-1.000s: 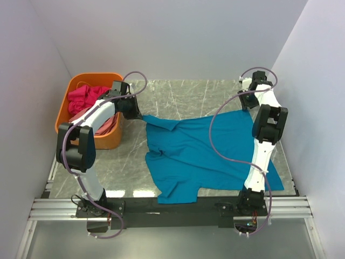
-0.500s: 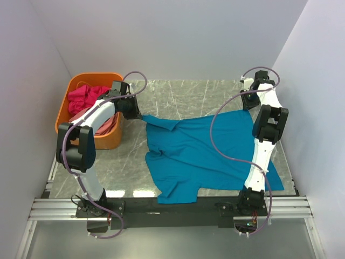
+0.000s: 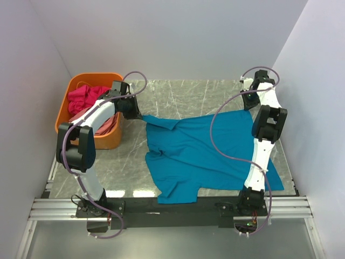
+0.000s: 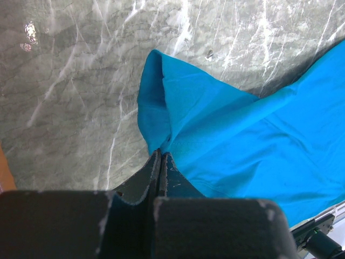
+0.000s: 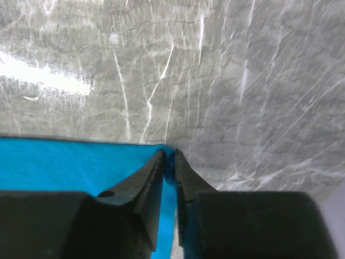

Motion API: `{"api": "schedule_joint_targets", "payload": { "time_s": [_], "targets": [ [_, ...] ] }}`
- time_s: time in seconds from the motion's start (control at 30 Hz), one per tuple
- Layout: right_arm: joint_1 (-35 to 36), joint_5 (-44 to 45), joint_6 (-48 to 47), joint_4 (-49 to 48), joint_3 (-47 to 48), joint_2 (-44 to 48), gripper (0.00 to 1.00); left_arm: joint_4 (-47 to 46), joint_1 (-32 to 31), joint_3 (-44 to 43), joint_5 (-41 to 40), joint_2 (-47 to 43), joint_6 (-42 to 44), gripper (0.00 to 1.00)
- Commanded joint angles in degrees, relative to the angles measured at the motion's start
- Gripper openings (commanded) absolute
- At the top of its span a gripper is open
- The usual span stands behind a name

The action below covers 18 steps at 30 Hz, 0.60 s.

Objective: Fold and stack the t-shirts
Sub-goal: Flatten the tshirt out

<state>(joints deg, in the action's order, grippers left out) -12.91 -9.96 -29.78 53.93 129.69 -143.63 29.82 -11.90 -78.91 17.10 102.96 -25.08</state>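
Note:
The teal-blue t-shirt (image 3: pixel 207 154) lies spread across the marble table, its far left corner lifted by my left gripper. My left gripper (image 3: pixel 139 115) is shut on the shirt's far left corner, and the left wrist view shows the cloth (image 4: pixel 226 135) bunched at the closed tips (image 4: pixel 161 154). My right gripper (image 3: pixel 249 103) is closing on the far right corner, with blue cloth (image 5: pixel 81 164) between its tips (image 5: pixel 168 154). The magenta-pink t-shirt (image 3: pixel 83 97) and the salmon-pink t-shirt (image 3: pixel 110 124) lie crumpled in the basket.
The orange plastic basket (image 3: pixel 102 139) stands at the table's far left, right beside my left arm. White walls close in on three sides. Bare marble (image 3: pixel 183 94) shows behind the shirt and at the near left (image 3: pixel 116 172).
Almost nothing has moved. My right gripper has stayed in place and is now closing on the shirt corner.

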Motion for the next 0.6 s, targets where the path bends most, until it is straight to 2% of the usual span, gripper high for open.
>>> {"api": "schedule_joint_targets", "payload": {
  "time_s": [0.0, 0.1, 0.23, 0.33, 0.43, 0.57],
  "targets": [
    [-0.5, -0.1, -0.6, 2.1, 2.6, -0.7, 0.19, -1.0, 0.3, 0.3, -0.1, -1.0, 1.3, 0.00],
    [-0.5, -0.2, -0.9, 1.8, 1.5, -0.4, 0.08, -1.0, 0.3, 0.3, 0.0, -0.9, 1.3, 0.00],
    [-0.5, -0.2, -0.3, -1.9, -3.0, 2.8, 0.02, -1.0, 0.3, 0.3, -0.1, -1.1, 1.4, 0.00],
    [-0.3, -0.2, 1.0, -10.5, -15.3, 11.2, 0.00, -1.3, 0.4, 0.5, -0.5, -1.4, 1.3, 0.00],
    [0.6, 0.0, 2.0, -21.8, -33.2, 24.3, 0.00, -1.6, 0.7, 0.6, -0.4, -1.8, 1.1, 0.00],
    [1.0, -0.2, 2.9, -28.9, -45.8, 36.8, 0.00, -2.3, 0.8, 0.9, -0.1, -2.6, 1.1, 0.00]
  ]
}}
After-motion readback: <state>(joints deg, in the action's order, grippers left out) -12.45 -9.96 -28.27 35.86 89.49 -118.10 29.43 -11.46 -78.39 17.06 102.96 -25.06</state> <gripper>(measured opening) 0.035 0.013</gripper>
